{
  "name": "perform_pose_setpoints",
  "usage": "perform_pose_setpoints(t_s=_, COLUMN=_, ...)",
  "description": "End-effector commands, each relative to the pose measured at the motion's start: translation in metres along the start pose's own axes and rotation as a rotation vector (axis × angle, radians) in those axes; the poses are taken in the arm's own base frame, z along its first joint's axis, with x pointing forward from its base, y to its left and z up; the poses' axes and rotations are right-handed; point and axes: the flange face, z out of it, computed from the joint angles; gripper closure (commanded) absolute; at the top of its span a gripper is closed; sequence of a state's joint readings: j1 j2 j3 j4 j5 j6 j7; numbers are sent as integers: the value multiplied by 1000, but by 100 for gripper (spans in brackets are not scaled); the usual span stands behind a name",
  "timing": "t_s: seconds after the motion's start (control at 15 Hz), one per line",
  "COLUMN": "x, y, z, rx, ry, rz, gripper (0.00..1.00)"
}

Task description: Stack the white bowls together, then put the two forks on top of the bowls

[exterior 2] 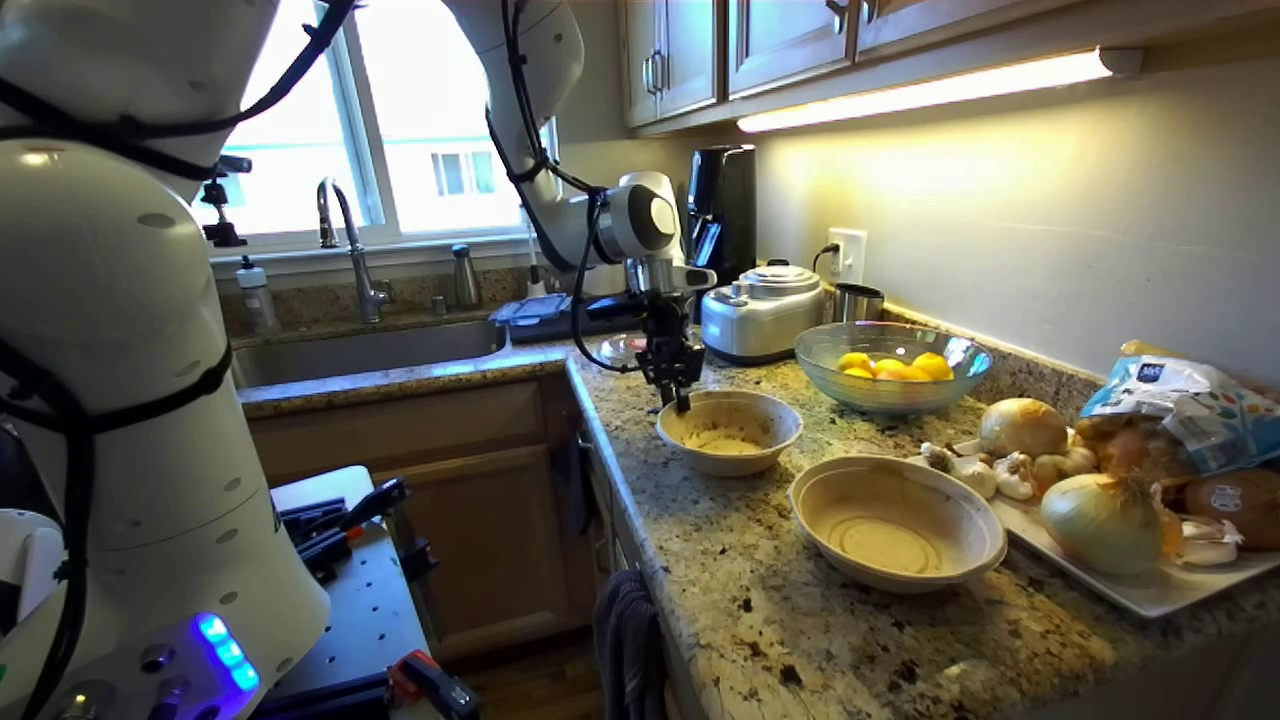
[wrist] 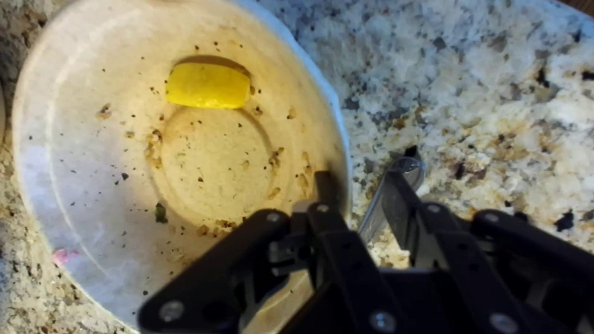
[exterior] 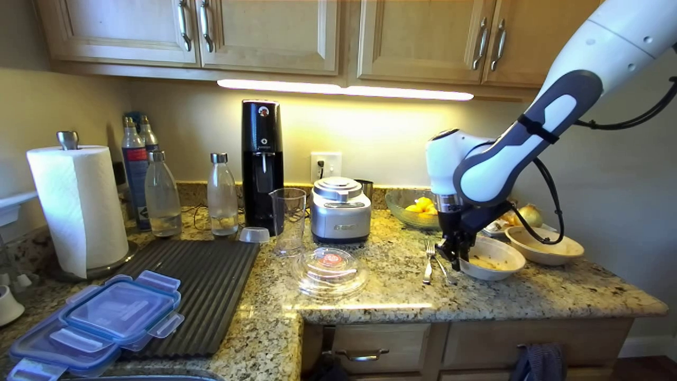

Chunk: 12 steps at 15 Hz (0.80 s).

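Observation:
Two white bowls stand apart on the counter in both exterior views. The bowl at the gripper (exterior: 494, 257) (exterior 2: 730, 440) holds crumbs and, in the wrist view (wrist: 209, 153), a yellow piece (wrist: 208, 86). The second bowl (exterior: 550, 248) (exterior 2: 890, 535) stands beside it. My gripper (exterior: 457, 264) (exterior 2: 677, 397) is open and straddles the first bowl's rim, one finger inside, one outside (wrist: 362, 181). One fork (exterior: 428, 263) lies left of that bowl; the other fork (exterior: 442, 269) lies beside it, partly hidden. A fork handle (wrist: 410, 171) shows behind the outer finger.
A glass dish (exterior: 330, 275) lies left of the forks. A glass bowl of yellow fruit (exterior 2: 895, 390) stands behind the bowls. A white tray (exterior 2: 1140, 595) with onions and garlic sits next to the second bowl. A food processor (exterior: 341, 217) stands at the wall.

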<state>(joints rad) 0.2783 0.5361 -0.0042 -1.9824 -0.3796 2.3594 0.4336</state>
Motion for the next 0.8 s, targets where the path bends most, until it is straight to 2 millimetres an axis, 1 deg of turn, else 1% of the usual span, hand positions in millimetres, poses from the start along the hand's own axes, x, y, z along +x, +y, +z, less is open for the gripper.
perform_pose_setpoints(t_s=0.0, x=-2, y=0, z=-4, rx=-17, ry=10, rz=25, gripper=93)
perform_pose_setpoints(t_s=0.07, x=-2, y=0, z=-4, rx=-18, ry=11, rz=27, gripper=94)
perform_pose_setpoints(t_s=0.13, x=-2, y=1, z=-5, rx=-19, ry=12, rz=29, gripper=97)
perform_pose_setpoints(t_s=0.2, x=-3, y=2, z=-5, rx=-16, ry=14, rz=30, gripper=97)
perform_pose_setpoints(t_s=0.33, x=-3, y=5, z=-8, rx=-13, ry=18, rz=37, gripper=94)
perform_pose_setpoints(t_s=0.4, x=-3, y=7, z=-10, rx=-14, ry=18, rz=40, gripper=95)
perform_pose_setpoints(t_s=0.47, x=-4, y=7, z=-11, rx=-20, ry=18, rz=41, gripper=94)
perform_pose_setpoints(t_s=0.73, x=-10, y=4, z=-25, rx=-116, ry=18, rz=36, gripper=93)
